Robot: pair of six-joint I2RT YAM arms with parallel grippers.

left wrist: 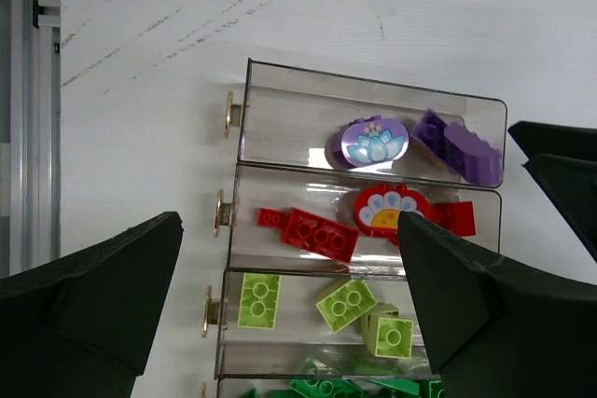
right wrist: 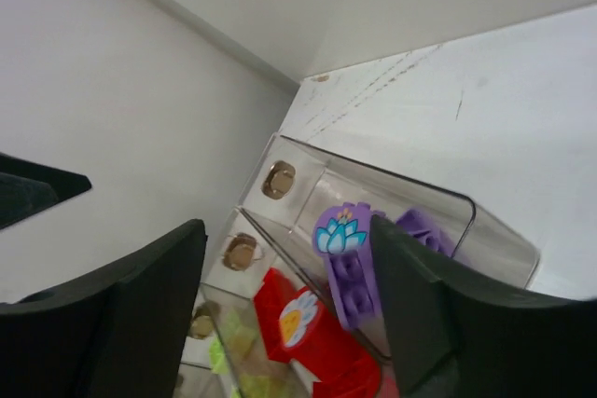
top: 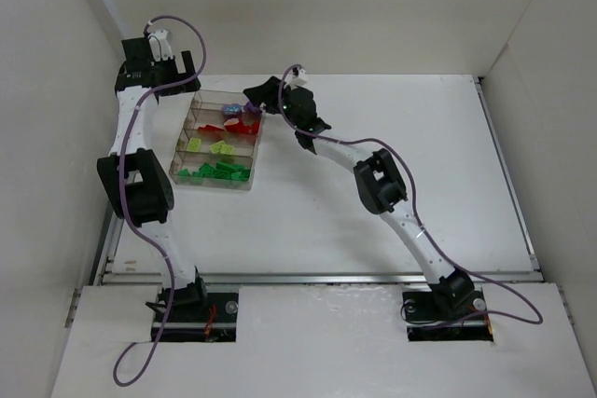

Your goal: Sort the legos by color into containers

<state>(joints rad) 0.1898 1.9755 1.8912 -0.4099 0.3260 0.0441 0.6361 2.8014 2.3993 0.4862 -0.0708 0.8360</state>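
Right gripper (right wrist: pixel 285 235), jaws spread wide: purple legos (right wrist: pixel 347 263) lie just beneath, in the end compartment (right wrist: pixel 373 188) of the tray (right wrist: pixel 504 244).

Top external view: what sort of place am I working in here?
Probably a lab test cell, not a home or factory: a white table boxed in by plain white walls, the left arm and right arm bolted at its near edge, and a clear tray of legos.
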